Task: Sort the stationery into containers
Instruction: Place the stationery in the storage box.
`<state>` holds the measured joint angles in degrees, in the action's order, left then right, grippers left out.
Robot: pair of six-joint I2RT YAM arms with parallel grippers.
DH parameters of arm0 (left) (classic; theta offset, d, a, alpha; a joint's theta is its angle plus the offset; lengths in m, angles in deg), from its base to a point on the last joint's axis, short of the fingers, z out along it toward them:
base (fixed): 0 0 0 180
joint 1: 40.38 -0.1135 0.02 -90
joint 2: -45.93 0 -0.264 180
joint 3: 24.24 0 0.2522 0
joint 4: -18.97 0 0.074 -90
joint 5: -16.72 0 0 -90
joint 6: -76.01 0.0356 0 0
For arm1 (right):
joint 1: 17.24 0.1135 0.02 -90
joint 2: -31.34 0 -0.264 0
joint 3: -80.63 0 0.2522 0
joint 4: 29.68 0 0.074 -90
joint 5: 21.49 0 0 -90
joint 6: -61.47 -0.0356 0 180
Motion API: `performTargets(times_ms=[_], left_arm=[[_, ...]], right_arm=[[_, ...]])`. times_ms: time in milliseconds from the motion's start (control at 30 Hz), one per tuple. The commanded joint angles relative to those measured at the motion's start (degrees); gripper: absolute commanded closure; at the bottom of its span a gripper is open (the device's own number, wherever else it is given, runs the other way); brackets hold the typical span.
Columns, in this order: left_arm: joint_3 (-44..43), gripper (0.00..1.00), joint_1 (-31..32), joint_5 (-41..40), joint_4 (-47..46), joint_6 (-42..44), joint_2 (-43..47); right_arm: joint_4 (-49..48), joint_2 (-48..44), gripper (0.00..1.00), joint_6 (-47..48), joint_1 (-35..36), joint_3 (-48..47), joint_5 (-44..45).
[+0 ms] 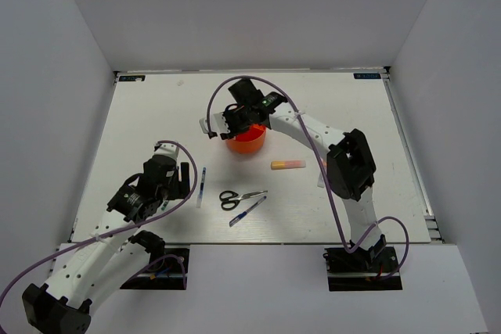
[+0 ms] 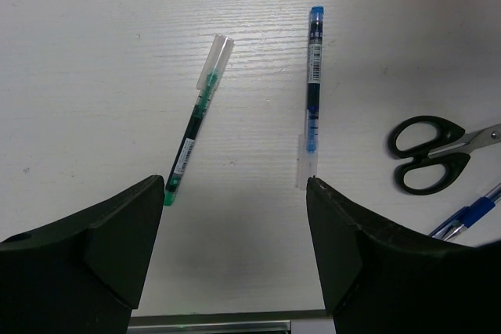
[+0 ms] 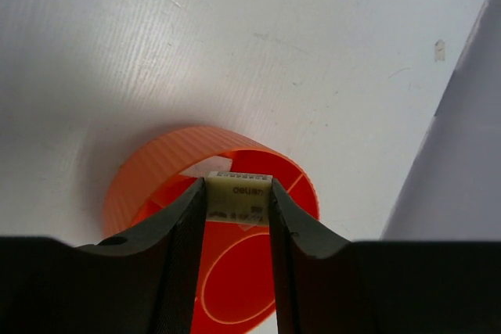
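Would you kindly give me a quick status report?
Right gripper shut on eraser, above orange organiser. Left gripper open near green pen. Nothing seen in the way.

- Organiser [image 3: 149, 181]: round, orange, ribbed outer wall, inner ring with dividers; stands upright at mid-table.
- Eraser [image 3: 239, 201]: small cream block with a printed sleeve; pinched in the right gripper [image 3: 239, 192] over the organiser's open top.
- Marker [image 1: 288, 164]: orange-yellow; lies flat, just right of the organiser.
- Scissors [image 1: 239, 198]: black handles, blades closed; lie flat.
- Blue pen [image 1: 247, 211]: lies slanted, just beside the scissors.
- Clear-capped blue pen [image 2: 311, 91]: lies flat, left of the scissors.
- Green pen [image 2: 196, 119]: clear cap; lies slanted, further left.
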<state>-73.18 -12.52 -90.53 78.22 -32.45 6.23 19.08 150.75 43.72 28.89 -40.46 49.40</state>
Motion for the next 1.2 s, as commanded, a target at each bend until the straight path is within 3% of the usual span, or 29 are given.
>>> performTargets(times_ms=[0,200,300,500,800,1067,1167], left_arm=[[-0.15,0.17,-0.26,0.03,0.12,0.26,-0.02],[-0.07,0.17,-0.26,0.21,0.12,0.35,0.06],[-0.07,0.17,-0.26,0.38,0.12,0.27,0.06],[-0.06,0.17,-0.35,0.29,0.12,0.35,-0.11],[0.02,0.17,-0.26,0.12,0.12,0.27,-0.46],[0.02,0.17,-0.26,-0.15,0.21,0.35,-1.08],[0.37,0.25,-0.26,-0.23,-0.32,0.53,-1.60]], right_arm=[[-4.68,0.03,1.00,2.55,-0.16,0.27,2.14],[-5.56,0.38,0.99,3.42,-0.07,1.16,3.82],[-5.30,0.29,0.83,4.30,-0.25,2.30,4.61],[-5.82,0.38,0.75,4.48,-0.34,3.53,5.93],[-5.83,-0.85,0.49,3.95,-0.42,4.23,6.02],[-6.18,-2.08,0.44,3.25,-0.16,4.59,6.37],[-6.09,-4.00,0.49,-0.08,-0.16,4.24,6.11]])
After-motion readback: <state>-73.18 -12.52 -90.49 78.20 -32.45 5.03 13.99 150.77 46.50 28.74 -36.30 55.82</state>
